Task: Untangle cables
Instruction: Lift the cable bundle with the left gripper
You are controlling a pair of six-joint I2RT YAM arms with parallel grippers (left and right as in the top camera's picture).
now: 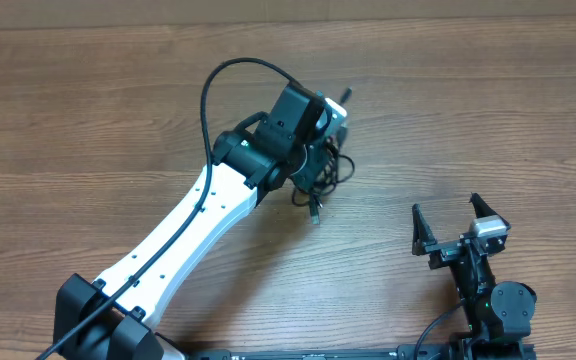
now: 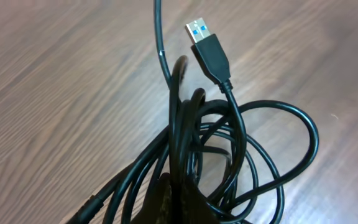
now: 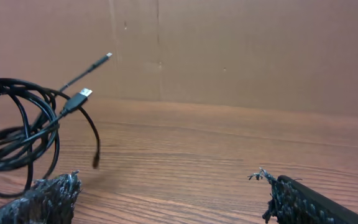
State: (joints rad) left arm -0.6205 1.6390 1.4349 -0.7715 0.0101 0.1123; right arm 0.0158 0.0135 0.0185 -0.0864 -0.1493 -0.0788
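Observation:
A tangled bundle of black cables (image 1: 320, 168) hangs from my left gripper (image 1: 308, 135), lifted above the wooden table. In the left wrist view the gripper (image 2: 179, 199) is shut on the cable bundle (image 2: 229, 155); a USB plug (image 2: 207, 46) sticks up from it. One connector end (image 1: 315, 213) dangles low. My right gripper (image 1: 448, 222) is open and empty near the front right. In the right wrist view its fingers (image 3: 166, 193) are spread wide, and the cable bundle (image 3: 17, 137) hangs at the left.
The wooden table (image 1: 88, 130) fills the view. A brown wall (image 3: 241, 50) stands behind the table in the right wrist view. The left arm (image 1: 188, 220) stretches diagonally from the front left.

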